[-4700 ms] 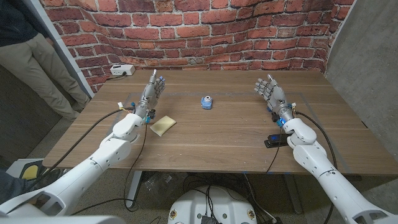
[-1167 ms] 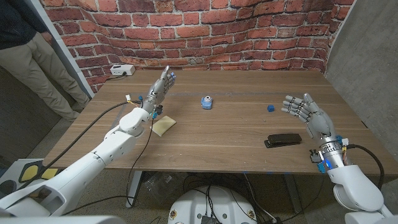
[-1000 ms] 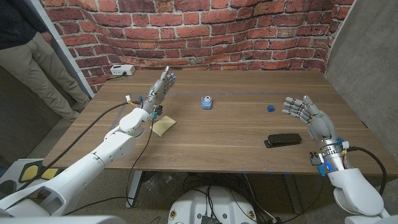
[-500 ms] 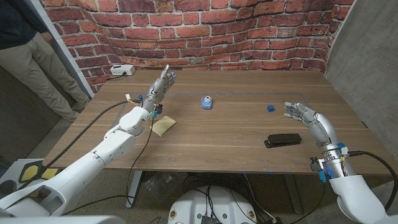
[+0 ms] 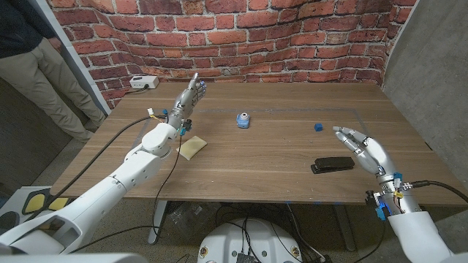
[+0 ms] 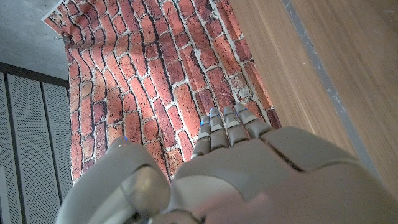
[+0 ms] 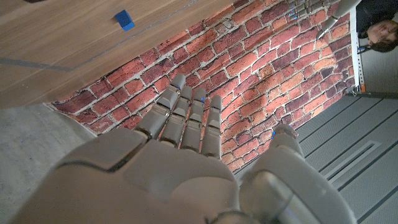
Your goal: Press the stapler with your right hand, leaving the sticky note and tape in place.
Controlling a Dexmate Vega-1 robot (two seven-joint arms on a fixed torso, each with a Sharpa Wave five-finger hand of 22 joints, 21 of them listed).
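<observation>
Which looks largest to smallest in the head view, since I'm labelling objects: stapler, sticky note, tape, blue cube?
1. stapler
2. sticky note
3. tape
4. blue cube
The stapler lies nearer the camera, which may flatter it.

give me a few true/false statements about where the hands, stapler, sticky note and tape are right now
1. The right hand is pressing down on the stapler. False: it is beside and above the stapler, open, with no contact visible.
2. The sticky note lies on the table close to the left arm. True.
3. The left hand holds the tape. False: the left hand is raised and empty, and the tape stands apart from it near the table's middle.
4. A small blue cube sits on the table beyond the stapler. True.
5. The stapler is on the robot's left side of the table. False: it lies on the right side, near the right hand.
</observation>
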